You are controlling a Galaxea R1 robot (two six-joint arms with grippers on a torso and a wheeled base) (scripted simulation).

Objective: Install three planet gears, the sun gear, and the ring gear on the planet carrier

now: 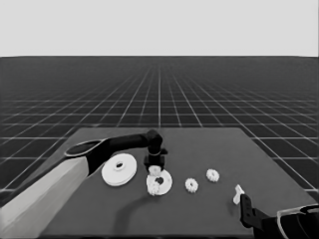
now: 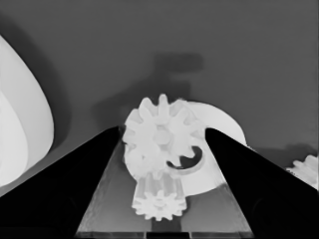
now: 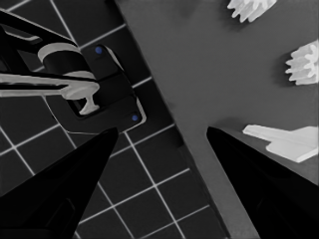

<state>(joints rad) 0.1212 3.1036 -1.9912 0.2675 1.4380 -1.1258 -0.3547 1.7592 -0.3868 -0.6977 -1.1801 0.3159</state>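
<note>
No writing shows anywhere. The larger round part (image 1: 119, 170) lies left of the smaller round part (image 1: 160, 182). Over the latter the left gripper (image 1: 155, 169) hangs, fingers spread, two gears (image 2: 162, 134) between. Right gripper (image 1: 245, 205) parked, open.

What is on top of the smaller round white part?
Two small gears sit on the smaller round part, under the open left gripper. One gear is nearer the camera. Part of the centre hole shows; the gears cover the rest.
</note>
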